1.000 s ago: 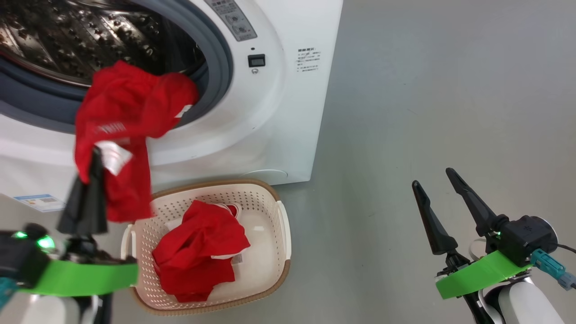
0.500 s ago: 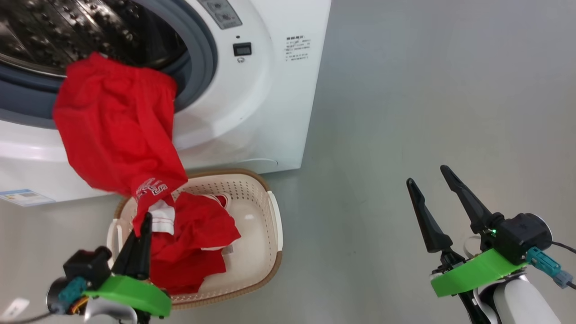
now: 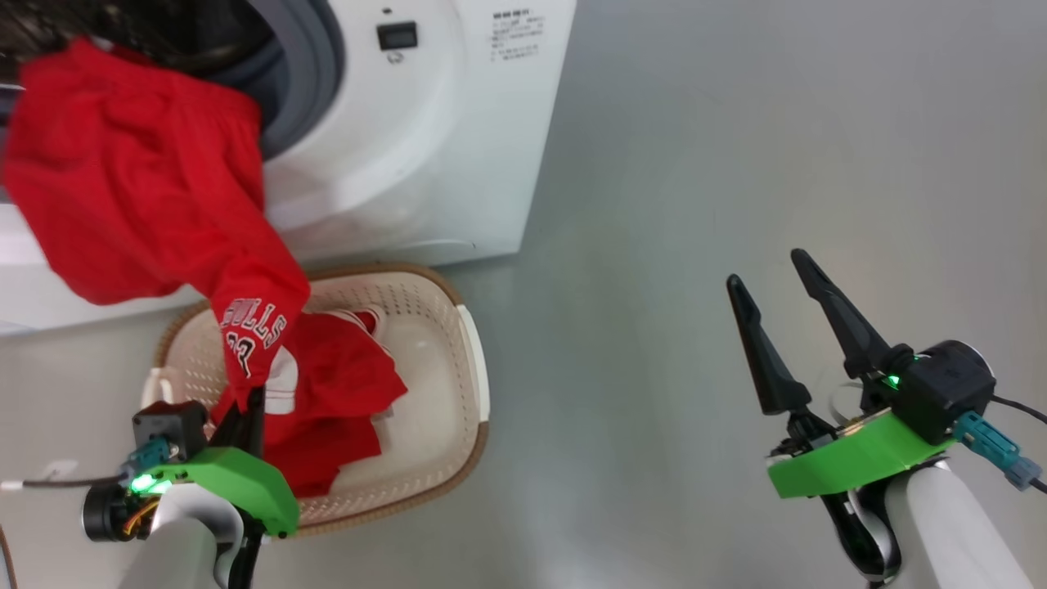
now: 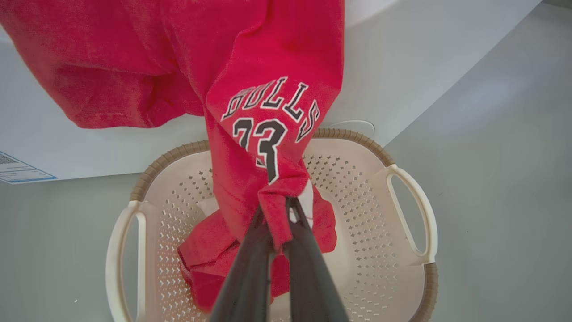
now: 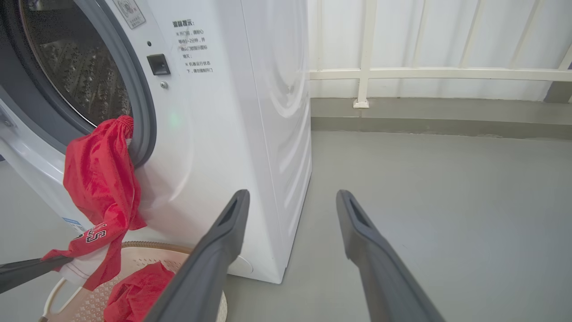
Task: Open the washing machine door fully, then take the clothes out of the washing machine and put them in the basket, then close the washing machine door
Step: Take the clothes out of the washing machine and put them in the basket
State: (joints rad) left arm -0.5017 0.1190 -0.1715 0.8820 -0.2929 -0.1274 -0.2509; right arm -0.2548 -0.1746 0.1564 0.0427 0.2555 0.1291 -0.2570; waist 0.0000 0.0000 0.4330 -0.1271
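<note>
The white washing machine (image 3: 425,164) stands at the upper left with its drum opening uncovered; the washing machine door is out of view. A red garment (image 3: 147,204) of the clothes, printed "BULLS 23", stretches from the drum's gasket down to my left gripper (image 3: 249,405). That gripper is shut on the garment's hem (image 4: 272,210) just above the basket (image 3: 470,360). A second red garment (image 3: 343,384) lies inside the basket. My right gripper (image 3: 765,270) hovers open and empty over the floor at the right, well away from the basket.
Bare grey floor (image 3: 736,164) spreads to the right of the machine. A white railing (image 5: 366,71) and a wall close the far side. A blue-edged label (image 4: 18,170) sits low on the machine's front. The basket's cream handles (image 4: 415,210) stick out at its sides.
My left gripper has pulled the red garment down from the drum opening to above the basket, stretching it out. The head camera has tilted down and right. The right gripper has stayed open.
</note>
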